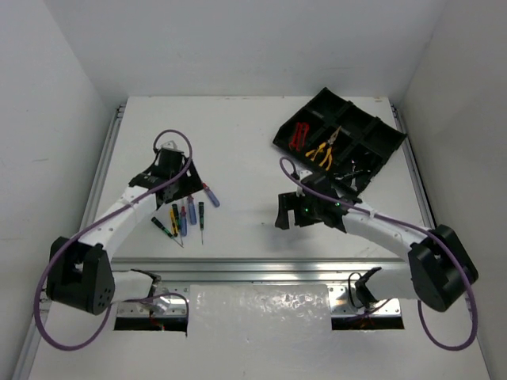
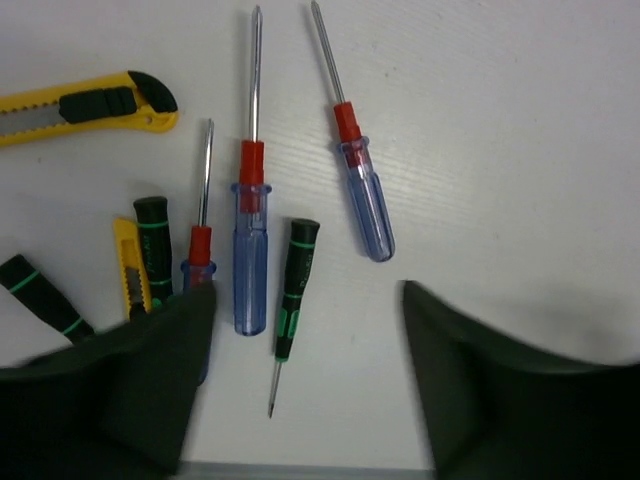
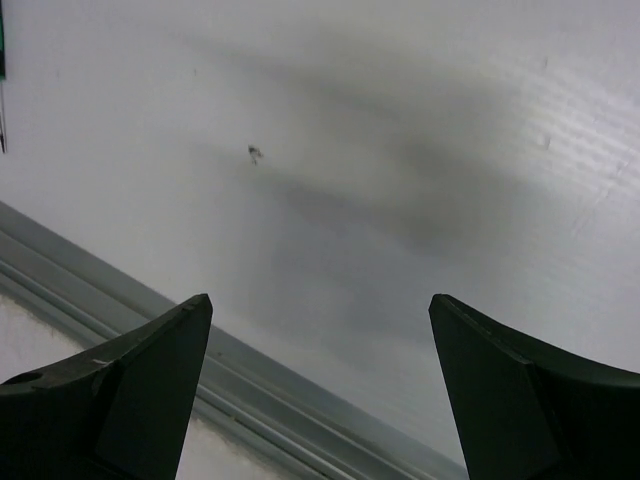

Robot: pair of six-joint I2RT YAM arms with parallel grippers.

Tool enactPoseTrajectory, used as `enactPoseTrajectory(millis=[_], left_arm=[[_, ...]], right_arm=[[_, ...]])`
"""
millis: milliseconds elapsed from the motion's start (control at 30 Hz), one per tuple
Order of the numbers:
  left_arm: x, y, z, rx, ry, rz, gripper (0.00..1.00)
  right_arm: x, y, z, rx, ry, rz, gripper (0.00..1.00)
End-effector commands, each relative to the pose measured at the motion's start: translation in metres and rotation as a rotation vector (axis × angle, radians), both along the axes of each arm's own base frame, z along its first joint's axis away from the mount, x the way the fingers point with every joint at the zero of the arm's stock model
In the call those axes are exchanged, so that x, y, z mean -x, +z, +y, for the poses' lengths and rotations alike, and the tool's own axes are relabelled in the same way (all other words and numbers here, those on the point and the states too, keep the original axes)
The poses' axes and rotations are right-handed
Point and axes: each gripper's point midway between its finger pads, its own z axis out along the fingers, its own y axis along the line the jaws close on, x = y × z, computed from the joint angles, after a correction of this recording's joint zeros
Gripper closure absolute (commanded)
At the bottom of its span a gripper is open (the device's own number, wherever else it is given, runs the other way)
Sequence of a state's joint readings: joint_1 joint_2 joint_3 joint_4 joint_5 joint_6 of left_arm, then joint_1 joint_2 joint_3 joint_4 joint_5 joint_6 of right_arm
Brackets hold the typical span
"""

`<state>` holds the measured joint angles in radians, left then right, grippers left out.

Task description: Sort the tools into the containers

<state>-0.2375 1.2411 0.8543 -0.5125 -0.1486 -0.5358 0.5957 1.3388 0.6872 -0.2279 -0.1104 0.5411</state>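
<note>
White table inside plain white walls, aluminium rail along near edge.

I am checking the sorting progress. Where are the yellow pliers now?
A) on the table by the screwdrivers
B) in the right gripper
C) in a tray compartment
C: the yellow pliers lie inside the tray, while the right gripper is open and empty.

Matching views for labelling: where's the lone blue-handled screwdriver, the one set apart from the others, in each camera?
Top external: blue-handled screwdriver, right of the cluster, angled.
Left wrist: right of centre, shaft pointing up.
Right wrist: not in it.
Shared landmark: the black-and-green screwdriver beside it, in top external and left wrist.
</note>
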Motion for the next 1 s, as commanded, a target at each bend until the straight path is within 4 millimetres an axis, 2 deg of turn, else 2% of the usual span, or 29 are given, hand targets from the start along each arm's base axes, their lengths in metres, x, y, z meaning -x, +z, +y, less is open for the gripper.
enactPoseTrajectory(millis=[0,67,100,267,433,633,833,900,967], left_arm=[[-0.030,0.010,-0.001,-0.011,0.040,-0.059,0.41],[-0.036,0.004,-0.002,-0.015,0.047,-0.031,0.54],[-0.036,-0.008,-0.002,-0.023,0.051,0.002,0.58],[-0.036,-0.033,0.004,-0.063,0.073,0.069,0.60],[-0.029,-0.052,0.009,-0.087,0.096,0.120,0.61],[-0.024,-0.068,0.013,-0.103,0.109,0.148,0.61],[-0.017,-0.093,0.009,-0.091,0.099,0.195,0.61],[-0.014,-0.098,0.010,-0.095,0.100,0.205,0.63],[-0.014,-0.100,0.010,-0.095,0.092,0.206,0.70]], right_arm=[[0.000,0.030,0.018,-0.167,0.007,-0.099,0.10],[0.010,0.023,0.010,-0.151,0.002,-0.087,0.10],[0.011,0.028,0.008,-0.159,-0.003,-0.107,0.10],[0.023,0.029,-0.001,-0.162,0.001,-0.117,0.10],[0.030,0.029,-0.001,-0.176,0.016,-0.111,0.10],[0.032,0.032,-0.003,-0.171,0.023,-0.112,0.11],[0.033,0.036,-0.003,-0.181,0.024,-0.117,0.11],[0.035,0.036,-0.002,-0.184,0.028,-0.113,0.11],[0.035,0.038,-0.001,-0.188,0.032,-0.115,0.11]])
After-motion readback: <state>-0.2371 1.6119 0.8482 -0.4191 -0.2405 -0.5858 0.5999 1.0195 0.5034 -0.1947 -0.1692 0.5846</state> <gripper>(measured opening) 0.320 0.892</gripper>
